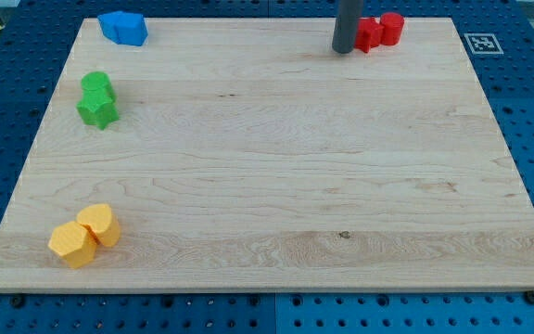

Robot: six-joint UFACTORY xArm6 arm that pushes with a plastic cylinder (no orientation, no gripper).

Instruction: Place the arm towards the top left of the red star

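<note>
The red star (368, 34) lies near the view's top edge of the wooden board, right of centre, touching a red cylinder (391, 28) on its right. My tip (343, 50) is the lower end of the dark rod. It stands just left of the red star, touching or nearly touching it, about level with its lower part.
A blue block pair (123, 27) sits at the view's top left. A green cylinder (96, 86) and a green star (97, 111) lie at the left. A yellow hexagonal block and a yellow heart lie at the bottom left. The board's top edge (248, 18) is close.
</note>
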